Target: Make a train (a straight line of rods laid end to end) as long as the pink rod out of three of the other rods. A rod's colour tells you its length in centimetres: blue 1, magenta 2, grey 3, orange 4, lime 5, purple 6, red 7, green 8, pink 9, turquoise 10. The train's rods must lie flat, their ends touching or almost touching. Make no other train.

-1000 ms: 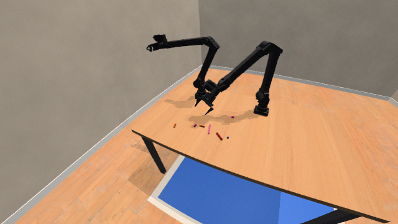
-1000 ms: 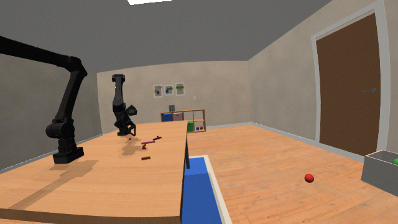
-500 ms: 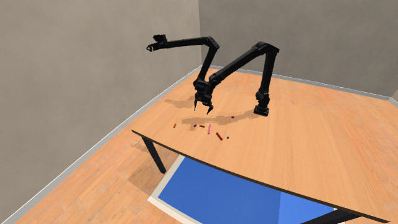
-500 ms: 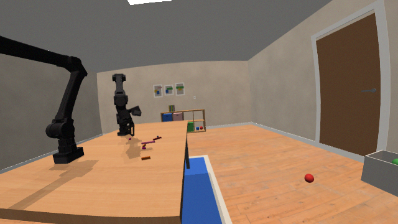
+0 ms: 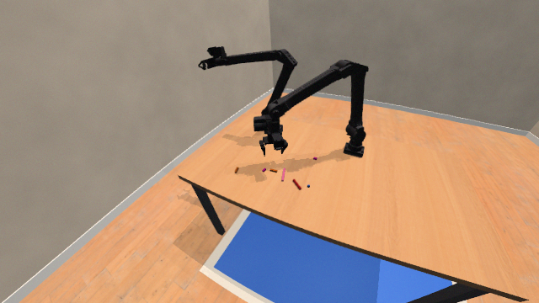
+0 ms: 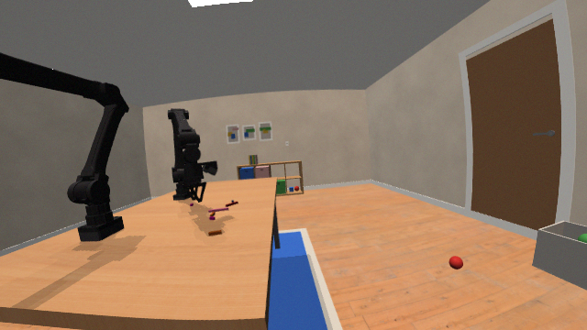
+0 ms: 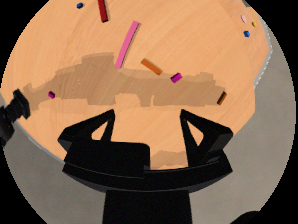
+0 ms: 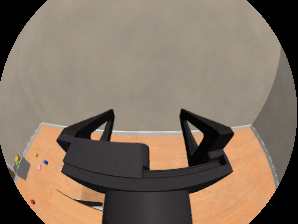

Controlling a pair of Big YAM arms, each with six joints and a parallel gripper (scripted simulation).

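Note:
The pink rod (image 5: 283,174) (image 6: 218,210) (image 7: 127,45) lies flat, with the red rod (image 5: 296,184) (image 7: 103,10) and the tiny blue rod (image 5: 308,186) (image 7: 80,5) beyond it. One orange rod (image 5: 274,170) (image 7: 151,66) lies between the pink rod and a magenta rod (image 5: 264,170) (image 7: 176,77), touching neither. Another orange rod (image 5: 237,170) (image 6: 215,233) (image 7: 222,98) lies farther out. A second magenta rod (image 5: 315,158) (image 6: 192,204) (image 7: 51,95) lies apart near the left arm's base. My left gripper (image 5: 274,153) (image 7: 147,112) is open and empty above the table. My right gripper (image 5: 201,65) (image 8: 147,112) is open and empty, raised high.
The wooden table (image 5: 400,202) (image 6: 138,275) carries both arm bases. The left arm's base (image 5: 354,150) stands behind the rods; the right arm's base (image 6: 101,228) is on the same side. The table's front edge (image 5: 337,241) runs past the rods.

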